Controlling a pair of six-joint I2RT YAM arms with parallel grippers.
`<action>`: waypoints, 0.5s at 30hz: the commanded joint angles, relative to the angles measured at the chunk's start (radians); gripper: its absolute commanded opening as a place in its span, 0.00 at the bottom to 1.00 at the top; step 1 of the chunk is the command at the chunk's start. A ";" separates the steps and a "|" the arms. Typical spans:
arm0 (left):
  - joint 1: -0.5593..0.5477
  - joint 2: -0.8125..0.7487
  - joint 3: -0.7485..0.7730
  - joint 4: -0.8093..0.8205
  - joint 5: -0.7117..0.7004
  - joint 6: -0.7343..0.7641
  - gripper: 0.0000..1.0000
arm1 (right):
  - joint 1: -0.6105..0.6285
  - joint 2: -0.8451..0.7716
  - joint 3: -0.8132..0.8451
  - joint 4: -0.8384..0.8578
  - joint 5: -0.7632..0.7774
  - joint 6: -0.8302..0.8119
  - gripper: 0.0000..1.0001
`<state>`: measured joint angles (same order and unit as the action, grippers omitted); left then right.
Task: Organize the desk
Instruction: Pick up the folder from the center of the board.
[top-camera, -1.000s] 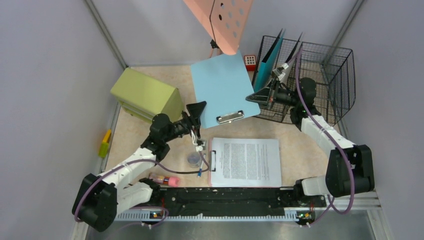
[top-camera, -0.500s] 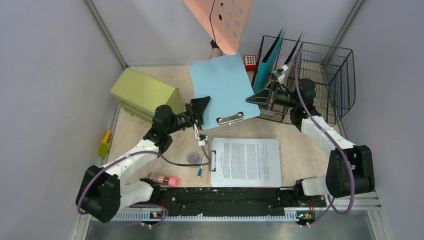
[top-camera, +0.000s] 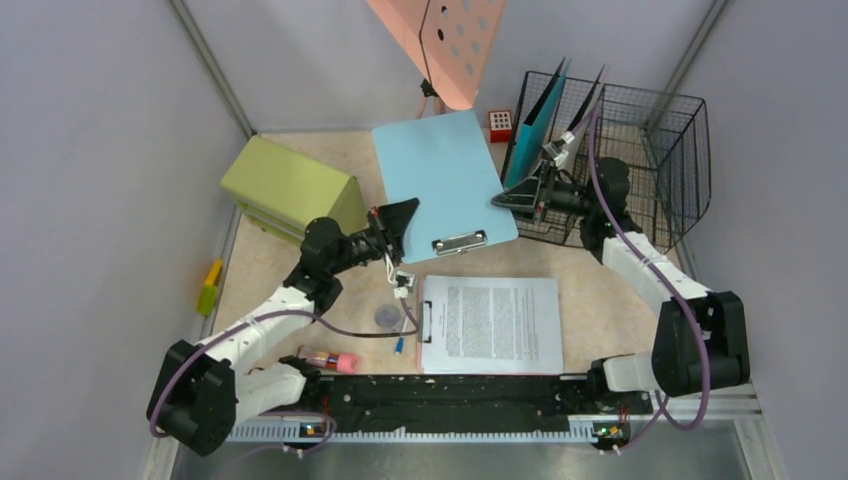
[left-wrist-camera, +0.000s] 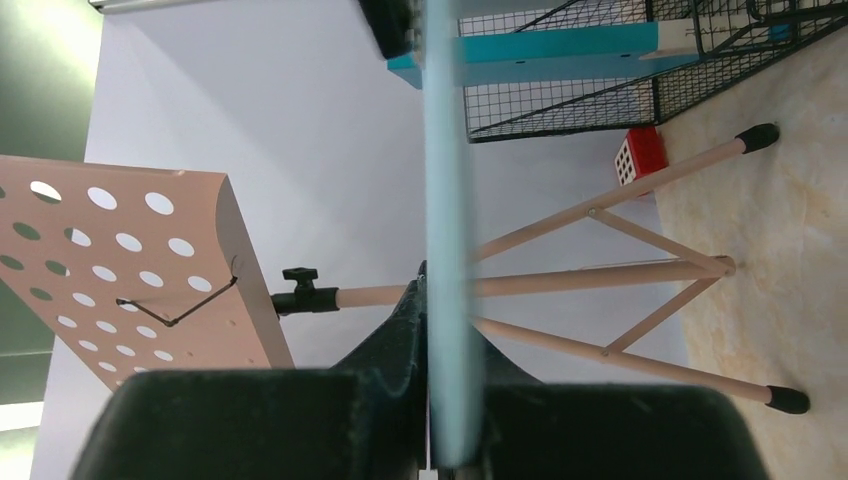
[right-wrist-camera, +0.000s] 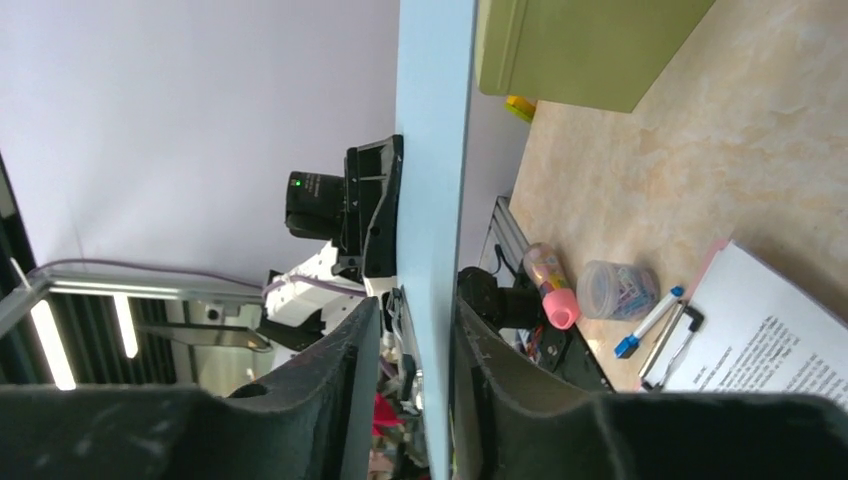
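Observation:
A light blue clipboard (top-camera: 445, 180) hangs tilted above the desk (top-camera: 600, 290), between my two grippers. My left gripper (top-camera: 400, 220) is shut on its near left edge. In the left wrist view the board (left-wrist-camera: 445, 150) runs edge-on straight up from between the pressed jaws of the left gripper (left-wrist-camera: 447, 300). My right gripper (top-camera: 512, 198) straddles the board's right edge and is open. The right wrist view shows a gap between one finger (right-wrist-camera: 345, 370) and the board (right-wrist-camera: 435, 150), while the other finger (right-wrist-camera: 490, 370) lies close against it.
A second clipboard with a printed sheet (top-camera: 495, 323) lies near the front. Beside it are a clear tub of clips (top-camera: 386, 318), a blue marker (top-camera: 400, 345) and a pink-capped tube (top-camera: 330, 359). Green drawer cabinet (top-camera: 290, 188) at left, wire basket (top-camera: 650, 150) with a teal folder (top-camera: 535, 125) at right, pink pegboard stand (top-camera: 450, 40) behind.
My left gripper has closed onto the blue clipboard's edge. The right gripper's jaws have parted around the opposite edge. The board has barely moved.

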<state>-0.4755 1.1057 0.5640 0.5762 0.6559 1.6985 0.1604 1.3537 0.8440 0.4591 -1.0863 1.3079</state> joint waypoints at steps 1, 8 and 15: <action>-0.010 -0.051 -0.020 0.071 -0.004 -0.068 0.00 | -0.004 -0.062 0.049 0.021 -0.004 -0.038 0.38; -0.032 -0.122 -0.034 0.099 -0.051 -0.150 0.00 | -0.006 -0.083 0.135 -0.123 -0.012 -0.187 0.90; -0.053 -0.232 -0.019 -0.025 -0.104 -0.237 0.00 | -0.006 -0.102 0.291 -0.469 0.052 -0.500 0.94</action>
<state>-0.5190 0.9493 0.5274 0.5697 0.5880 1.5356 0.1604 1.2953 1.0153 0.2054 -1.0801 1.0451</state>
